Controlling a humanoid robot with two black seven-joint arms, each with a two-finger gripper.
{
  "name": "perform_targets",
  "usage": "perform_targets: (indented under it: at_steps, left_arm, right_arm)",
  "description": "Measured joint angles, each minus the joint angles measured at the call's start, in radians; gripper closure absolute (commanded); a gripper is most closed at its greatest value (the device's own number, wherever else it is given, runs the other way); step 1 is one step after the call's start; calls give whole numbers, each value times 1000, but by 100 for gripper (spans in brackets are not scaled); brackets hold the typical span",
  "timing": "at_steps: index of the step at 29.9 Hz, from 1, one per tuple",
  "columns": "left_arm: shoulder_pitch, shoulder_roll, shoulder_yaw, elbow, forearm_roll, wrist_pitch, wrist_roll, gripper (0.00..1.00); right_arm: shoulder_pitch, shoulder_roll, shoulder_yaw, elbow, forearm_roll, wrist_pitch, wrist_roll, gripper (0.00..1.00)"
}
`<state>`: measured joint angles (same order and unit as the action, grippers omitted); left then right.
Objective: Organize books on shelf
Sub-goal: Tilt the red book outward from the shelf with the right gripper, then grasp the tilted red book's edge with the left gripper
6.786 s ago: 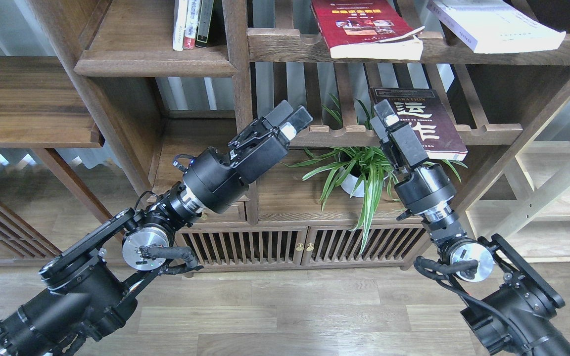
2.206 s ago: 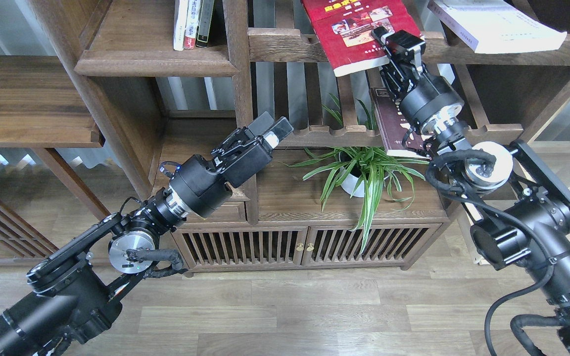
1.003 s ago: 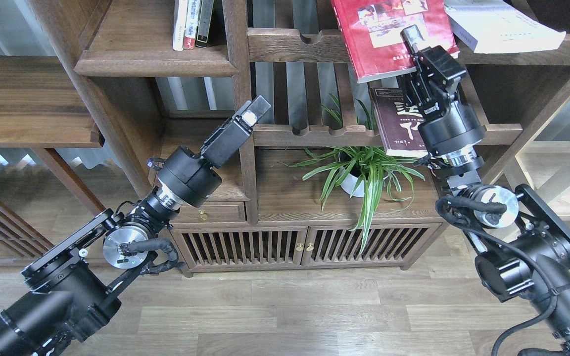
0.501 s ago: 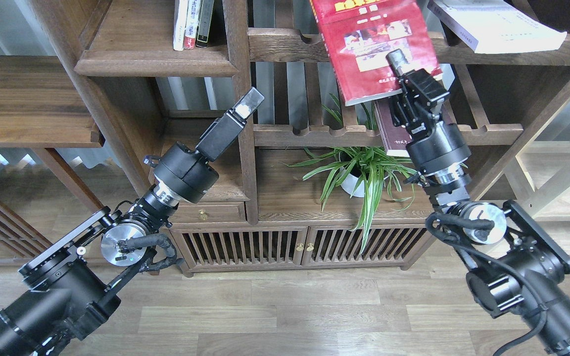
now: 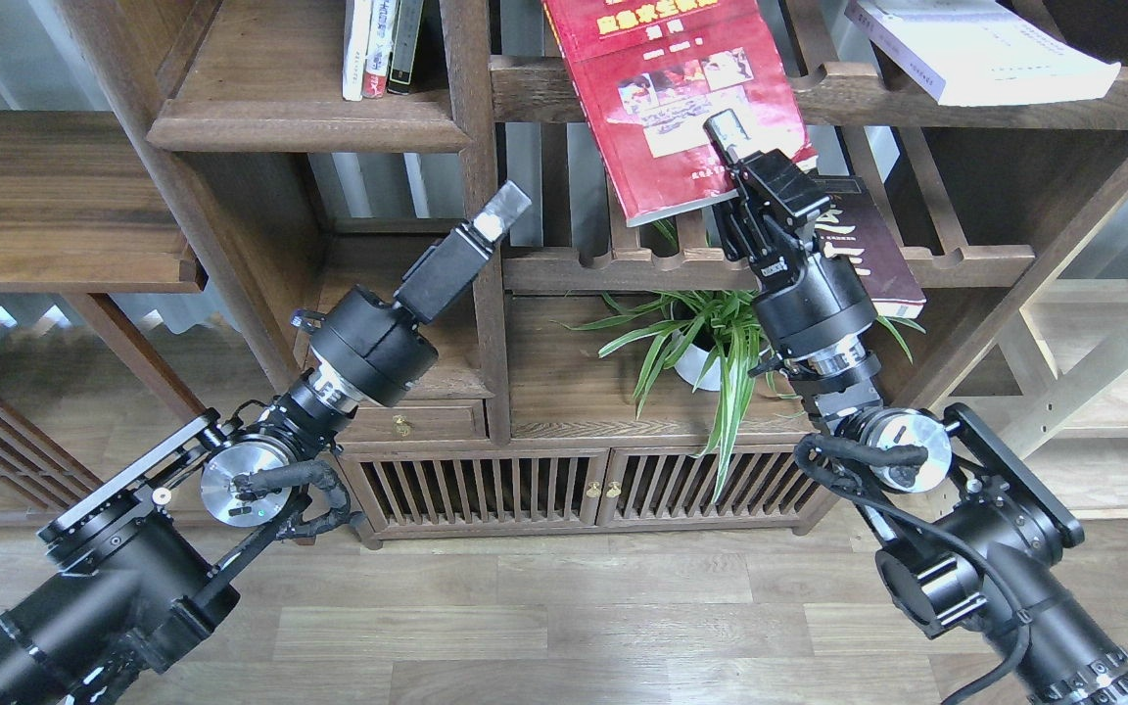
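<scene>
The glossy red book (image 5: 677, 93) hangs tilted at top centre, off the slatted rack (image 5: 574, 83), pinched at its lower right corner by the right gripper (image 5: 732, 137), probably so it can swing left toward the solid dark shelf (image 5: 260, 108) at upper left. The maroon book (image 5: 868, 255) and white book (image 5: 975, 49) lie flat on racks at right. The left gripper (image 5: 500, 208) points up near the post, seen edge-on, so I cannot tell its fingers' state.

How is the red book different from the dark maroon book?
The red book is bright red with photos and yellow writing; the maroon book is dark with big white characters. The red book is tilted and gripped by the right tool; the maroon book lies on the lower slatted rack, with nothing gripping it. The red book's top is out of view; the maroon book is partly hidden behind the arm. Both are large paperbacks.
</scene>
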<state>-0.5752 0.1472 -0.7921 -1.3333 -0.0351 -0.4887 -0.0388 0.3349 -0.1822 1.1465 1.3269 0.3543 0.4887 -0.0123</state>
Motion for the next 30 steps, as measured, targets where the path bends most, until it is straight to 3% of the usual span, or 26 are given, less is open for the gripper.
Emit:
perform_targets:
  at_steps: [4, 17, 24, 30]
  left_arm:
    - [0, 0, -14, 0, -25, 0, 50, 0]
    - [-56, 2, -22, 0, -179, 0, 69, 1]
    - [-63, 22, -24, 9, -208, 0, 138, 1]
    - [-69, 50, -30, 12, -215, 0, 175, 1]
  right_arm:
    - [1, 20, -4, 0, 0, 0, -1, 98]
    - [-21, 11, -40, 0, -12, 0, -11, 98]
    - [-54, 7, -41, -3, -12, 0, -62, 97]
    - [-66, 15, -42, -3, -12, 0, -68, 97]
